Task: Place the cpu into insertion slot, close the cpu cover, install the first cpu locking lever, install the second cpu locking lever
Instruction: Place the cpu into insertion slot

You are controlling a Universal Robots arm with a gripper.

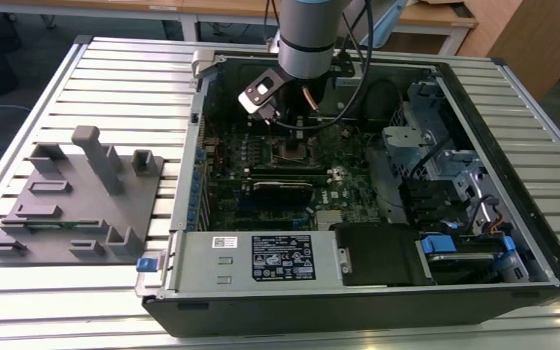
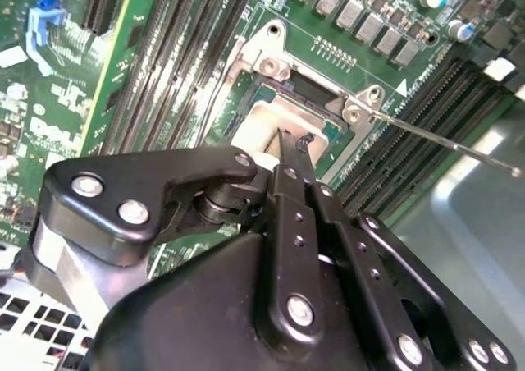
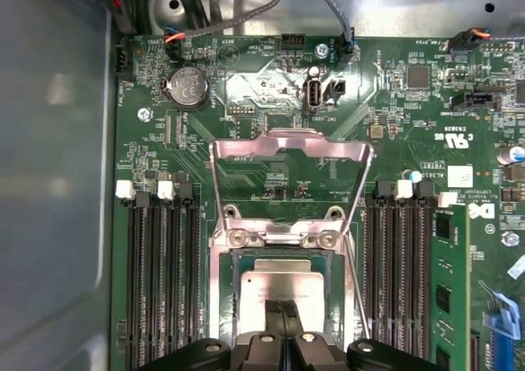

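While the arm stands inside the open computer case [image 1: 358, 313] on the slatted desk [image 1: 114, 80], the exterior view shows the claw [image 1: 282, 125] low over the insertion slot [image 1: 290, 151], in the upper middle of the frame. A grey box [image 1: 260, 257] at the lower middle carries labels, whose print I do not read off. In the second wrist view the claw [image 2: 289, 145] has its fingers pressed together, gripping nothing that I can see. Its tip is at the cpu [image 2: 275, 116], which lies flat in the slot, and a thin locking lever [image 2: 443, 137] sticks out free beside it. In the first wrist view the cpu cover [image 3: 287, 147] stands raised open beyond the cpu [image 3: 283, 282], and small white lettering marks the green board [image 3: 148, 149]. I judge that the tip could push the cpu askew, and closing the cover on it then may damage the contacts.
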